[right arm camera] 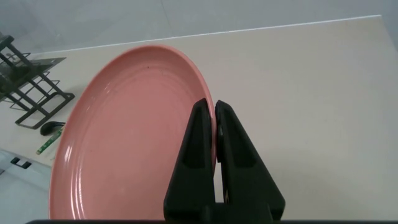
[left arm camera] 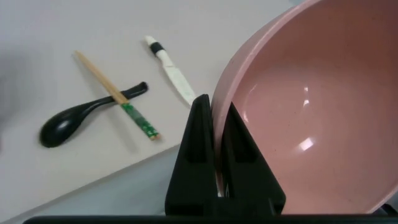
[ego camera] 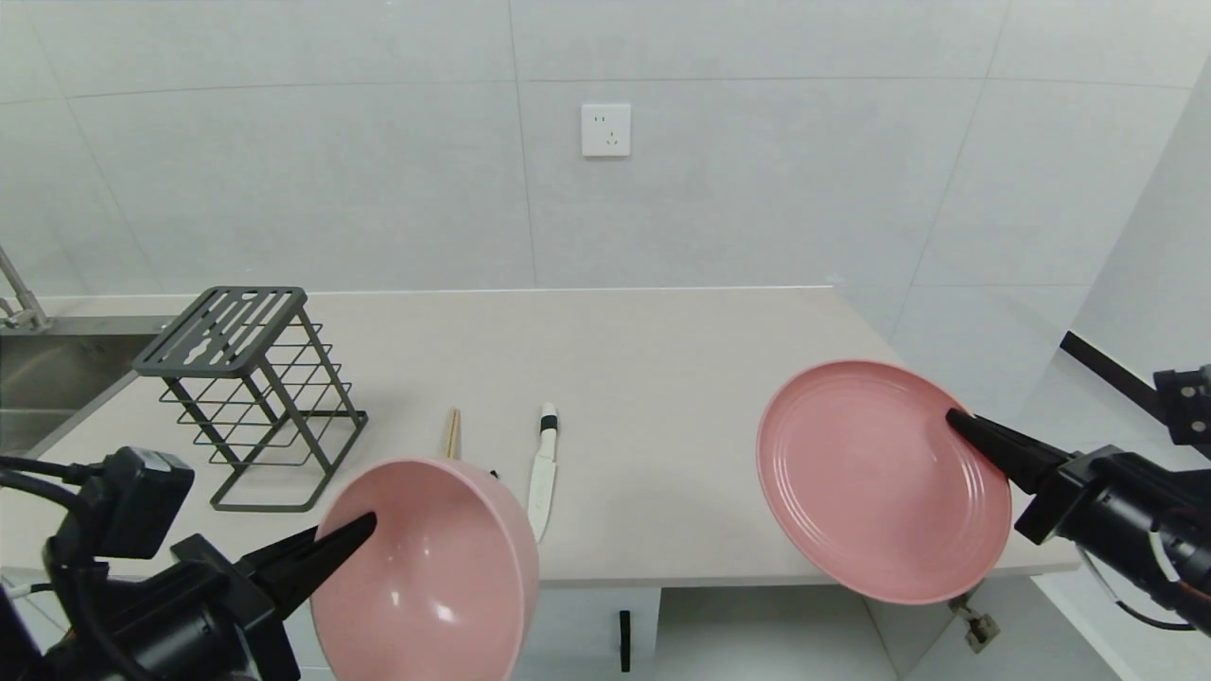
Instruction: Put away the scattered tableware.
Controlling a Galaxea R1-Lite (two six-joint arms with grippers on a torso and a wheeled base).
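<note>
A pink bowl (ego camera: 430, 577) (left arm camera: 311, 112) is held tilted above the counter's front edge at the left, its rim pinched by my left gripper (ego camera: 364, 523) (left arm camera: 214, 121), which is shut on it. At the right, my right gripper (ego camera: 956, 419) (right arm camera: 214, 124) is shut on the rim of a pink plate (ego camera: 875, 478) (right arm camera: 130, 130), lifted and tilted over the counter's front right corner. On the counter lie a white knife (ego camera: 543, 468) (left arm camera: 171, 70), chopsticks (ego camera: 452, 433) (left arm camera: 115, 94) and a black spoon (left arm camera: 84, 115), the chopsticks crossing the spoon.
A dark wire rack (ego camera: 248, 388) (right arm camera: 31, 87) stands on the beige counter (ego camera: 643, 378) at the left. A steel sink (ego camera: 47, 374) lies beyond it at the far left edge. A white tiled wall with a socket (ego camera: 605, 130) backs the counter.
</note>
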